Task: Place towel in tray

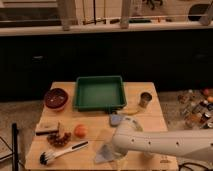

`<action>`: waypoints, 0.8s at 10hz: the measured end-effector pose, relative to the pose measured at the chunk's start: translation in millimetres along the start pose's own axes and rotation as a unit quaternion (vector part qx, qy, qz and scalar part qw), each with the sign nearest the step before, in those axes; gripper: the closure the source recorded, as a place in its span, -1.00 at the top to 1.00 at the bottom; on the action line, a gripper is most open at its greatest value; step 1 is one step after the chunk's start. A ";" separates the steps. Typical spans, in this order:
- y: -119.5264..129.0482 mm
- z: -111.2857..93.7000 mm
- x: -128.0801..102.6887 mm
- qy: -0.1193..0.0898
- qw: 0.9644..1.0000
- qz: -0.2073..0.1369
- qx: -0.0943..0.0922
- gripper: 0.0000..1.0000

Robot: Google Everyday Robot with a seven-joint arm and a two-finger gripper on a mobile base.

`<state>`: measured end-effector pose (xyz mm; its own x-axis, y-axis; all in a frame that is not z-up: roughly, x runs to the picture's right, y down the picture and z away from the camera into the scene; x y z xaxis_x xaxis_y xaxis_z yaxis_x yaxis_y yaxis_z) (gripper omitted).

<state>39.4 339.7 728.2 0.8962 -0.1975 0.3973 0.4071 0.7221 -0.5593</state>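
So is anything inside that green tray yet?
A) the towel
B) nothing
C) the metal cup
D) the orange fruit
B: the green tray shows only its bare floor. The towel lies near the front edge of the table, and the claw is low beside it.

Wooden surface [152, 122], items logged left to right. Dark red bowl [56, 98] at the back left. Small flat block [46, 128] near the left edge, with a brown clustered item [59, 139] just in front of it. Orange round fruit [79, 131] beside that cluster. White-handled brush [62, 152] lies at the front left, bristles toward the corner. Metal cup [145, 99] upright at the back right. Tool [109, 149] low over the front edge, right of the brush. Assorted bottles [197, 107] on the floor, far right.
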 end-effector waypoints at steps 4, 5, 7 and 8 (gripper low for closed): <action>-15.2 9.4 0.4 -0.014 1.000 -0.014 -0.005 0.42; -17.2 10.9 1.1 -0.015 1.000 -0.016 -0.007 0.26; -22.3 15.1 2.8 -0.021 1.000 -0.020 -0.009 -0.14; -25.7 16.5 3.0 -0.025 0.999 -0.023 -0.009 -0.33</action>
<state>28.7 331.5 755.7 0.8672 -0.1965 0.4576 0.4506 0.7009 -0.5530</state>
